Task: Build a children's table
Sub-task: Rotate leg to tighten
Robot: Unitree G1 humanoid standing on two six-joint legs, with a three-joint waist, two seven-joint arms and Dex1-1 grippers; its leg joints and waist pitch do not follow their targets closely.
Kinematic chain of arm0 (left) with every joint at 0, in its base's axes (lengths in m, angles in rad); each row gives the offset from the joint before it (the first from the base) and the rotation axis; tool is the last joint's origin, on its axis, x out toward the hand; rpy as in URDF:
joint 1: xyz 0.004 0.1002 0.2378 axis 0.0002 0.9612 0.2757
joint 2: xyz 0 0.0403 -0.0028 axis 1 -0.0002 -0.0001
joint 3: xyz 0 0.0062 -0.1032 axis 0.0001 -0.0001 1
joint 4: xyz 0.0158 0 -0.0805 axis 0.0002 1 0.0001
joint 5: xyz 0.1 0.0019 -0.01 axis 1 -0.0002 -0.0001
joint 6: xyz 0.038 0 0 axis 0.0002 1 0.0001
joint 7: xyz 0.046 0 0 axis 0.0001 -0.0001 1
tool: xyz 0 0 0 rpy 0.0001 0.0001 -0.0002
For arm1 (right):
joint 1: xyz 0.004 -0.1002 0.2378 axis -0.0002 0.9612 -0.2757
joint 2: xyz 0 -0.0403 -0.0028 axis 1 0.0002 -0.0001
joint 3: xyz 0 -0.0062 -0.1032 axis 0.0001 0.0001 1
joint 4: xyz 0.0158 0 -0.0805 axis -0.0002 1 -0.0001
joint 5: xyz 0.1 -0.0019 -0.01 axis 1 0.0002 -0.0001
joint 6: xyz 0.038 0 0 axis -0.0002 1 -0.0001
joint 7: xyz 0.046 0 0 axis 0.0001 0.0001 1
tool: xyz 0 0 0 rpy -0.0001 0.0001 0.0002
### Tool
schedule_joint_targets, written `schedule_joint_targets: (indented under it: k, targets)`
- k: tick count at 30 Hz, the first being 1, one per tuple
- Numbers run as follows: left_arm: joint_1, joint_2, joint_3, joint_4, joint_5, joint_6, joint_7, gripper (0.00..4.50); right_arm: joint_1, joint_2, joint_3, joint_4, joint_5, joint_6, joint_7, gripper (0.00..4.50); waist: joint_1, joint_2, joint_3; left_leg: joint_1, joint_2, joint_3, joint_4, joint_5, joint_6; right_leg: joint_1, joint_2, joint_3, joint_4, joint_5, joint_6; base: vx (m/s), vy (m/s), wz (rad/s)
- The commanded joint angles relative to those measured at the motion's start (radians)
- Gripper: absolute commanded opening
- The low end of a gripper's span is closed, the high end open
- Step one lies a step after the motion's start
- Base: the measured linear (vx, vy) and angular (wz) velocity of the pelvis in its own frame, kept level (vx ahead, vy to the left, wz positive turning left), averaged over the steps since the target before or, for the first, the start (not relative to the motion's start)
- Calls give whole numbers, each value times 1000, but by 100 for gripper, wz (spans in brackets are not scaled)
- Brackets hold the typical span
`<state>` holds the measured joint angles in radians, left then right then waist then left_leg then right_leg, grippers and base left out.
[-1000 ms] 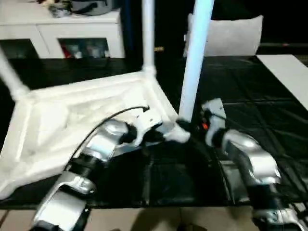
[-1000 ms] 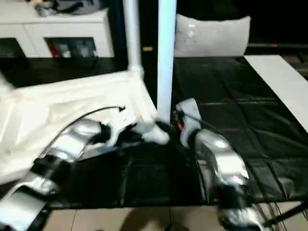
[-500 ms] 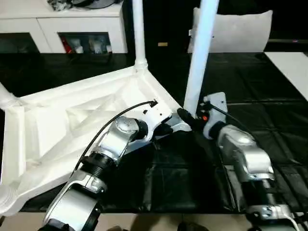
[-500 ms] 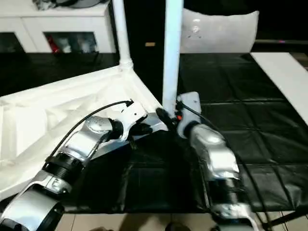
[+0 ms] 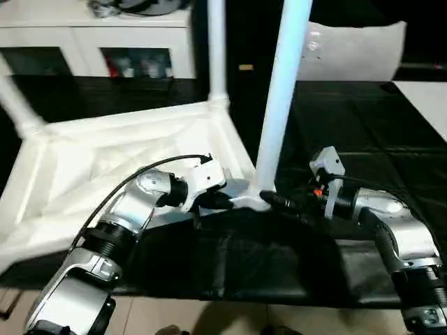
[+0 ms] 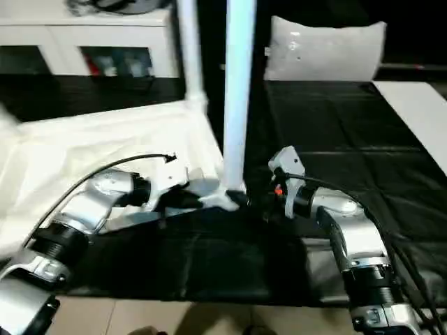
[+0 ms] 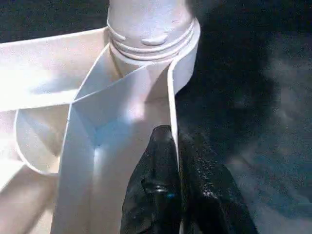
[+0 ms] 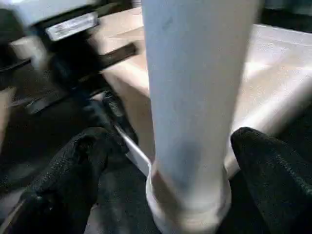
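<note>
Since the earlier frame, the right gripper [image 8: 161,170] has let go of the near-corner leg [image 5: 279,105] and drawn back from it; its black fingers [image 8: 73,165] now stand spread wide on either side of the leg's base, apart from it. The left gripper [image 7: 178,195] has kept its place on the table's rim.

The small white plastic children's table [image 5: 105,167] lies upside down on the black mat [image 5: 377,139], ribbed underside up, toward the mat's near left part. The long round tapered white leg that the right gripper has left stands upright in the socket at the corner nearest that gripper. Another such leg [image 5: 217,49] rises from the corner behind it, and a third [image 5: 17,105] from the far left corner. The left gripper's black fingers are pressed together on the thin rim wall [image 7: 171,112] just beside the near leg's socket, pinching it and steadying the table.

By my reading the leg-fitting step for this corner is just done (the leg stands on its own). The fourth corner, toward the near left, runs out of the head view, so I cannot tell whether it has its leg. If it does not, the next move calls for fetching that leg, seating it and pressing it home while the left gripper holds the rim. Otherwise the table needs turning upright.
</note>
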<state>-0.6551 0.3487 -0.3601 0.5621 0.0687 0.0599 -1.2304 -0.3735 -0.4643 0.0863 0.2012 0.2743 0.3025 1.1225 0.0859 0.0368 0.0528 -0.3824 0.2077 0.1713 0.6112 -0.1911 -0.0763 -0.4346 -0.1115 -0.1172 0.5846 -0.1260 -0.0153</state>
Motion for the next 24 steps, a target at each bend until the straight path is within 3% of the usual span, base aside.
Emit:
schedule_joint_targets:
  k: [1, 9, 18, 24]
  targets:
    - [-19, 28, -22, -23, -30, -93, -113, 0, 2, -28, 18, -9, 23, -23, 84, 413, 6, -14, -80, 19, 22, 6, -70, -194, 84, 70, -34, 45, -64, -327, -181, 0, 0, 0]
    - [-21, 51, -42, -21, -39, -144, -202, 0, 4, -49, 50, -10, 43, 15, 183, 361, 22, -20, -80, 16, 22, 5, -72, -203, 68, 69, -37, 47, -63, -352, -172, 0, 0, 0]
    - [-31, 50, -47, 7, -37, -187, -220, 0, 3, -57, 67, 5, 42, -2, 215, 274, 23, -24, -80, 12, 17, 5, -71, -195, 63, 70, -37, 45, -68, -395, -142, 0, 0, 0]
    - [-32, 46, -37, 24, -44, -182, -208, 0, 26, -55, 78, -36, 77, 46, 228, 228, 23, -25, -81, 12, 18, 5, -71, -188, 69, 70, -35, 45, -68, -385, -146, 0, 0, 0]
